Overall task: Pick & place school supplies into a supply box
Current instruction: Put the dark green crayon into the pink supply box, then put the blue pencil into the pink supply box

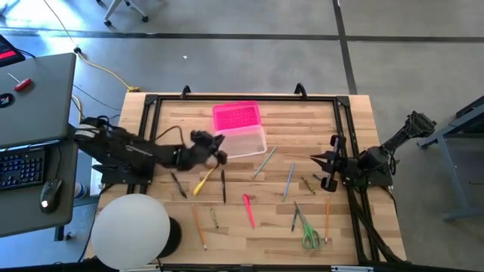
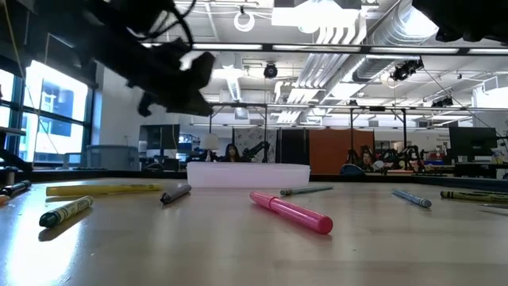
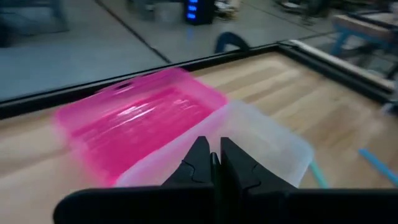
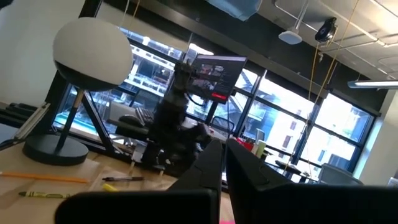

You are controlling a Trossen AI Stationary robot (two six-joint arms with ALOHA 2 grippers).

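Over the desk, left side: left gripper hangs above the wood just beside the supply box, jaws almost together, nothing visible between them.
Right edge: right gripper waits by the black frame rail, jaws shut and empty.
Box: one, lid open; pink lid lies flat toward the far edge, clear base toward the pens.
Supplies on the desk: yellow marker just under the left arm, black pen beside it, pink marker mid-desk, orange pencil, one pair of green-handled scissors; others scattered between, about a dozen loose pieces, exact count unclear.
Around: white globe lamp at the near left corner; keyboard and mouse on a side table.
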